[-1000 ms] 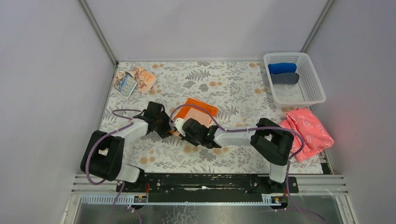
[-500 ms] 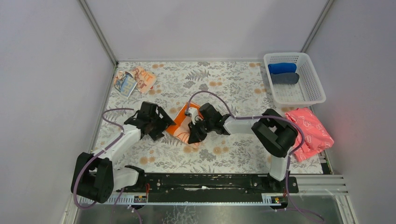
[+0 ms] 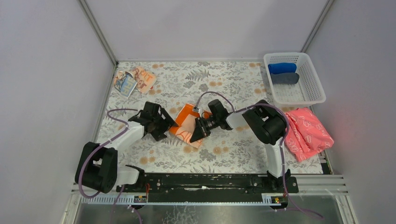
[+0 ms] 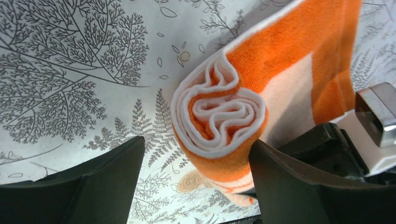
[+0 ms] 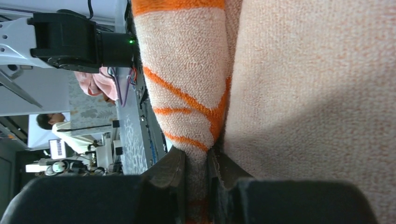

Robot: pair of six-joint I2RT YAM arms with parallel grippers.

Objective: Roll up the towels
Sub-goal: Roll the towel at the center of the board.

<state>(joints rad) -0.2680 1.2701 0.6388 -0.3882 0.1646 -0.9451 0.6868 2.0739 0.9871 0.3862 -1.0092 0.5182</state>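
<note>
The orange-bordered towel (image 3: 187, 123) lies mid-table, partly rolled. In the left wrist view its rolled end (image 4: 219, 112) shows a spiral of orange and white layers. My left gripper (image 3: 164, 126) is open at the towel's left end, with one finger touching the roll (image 4: 194, 161). My right gripper (image 3: 196, 132) is shut on the towel's edge (image 5: 198, 140), the cloth pinched between its jaws (image 5: 196, 165). The pale peach printed towel (image 3: 134, 80) lies crumpled at the far left corner.
A white basket (image 3: 312, 95) at the far right holds a blue roll (image 3: 282, 68) and a dark grey roll (image 3: 285, 78). A pink patterned cloth (image 3: 308, 131) lies at the right edge. Walls close in on three sides.
The right gripper has stayed in nearly the same place and turned. The towel has shifted a little. The left gripper shifted slightly.
</note>
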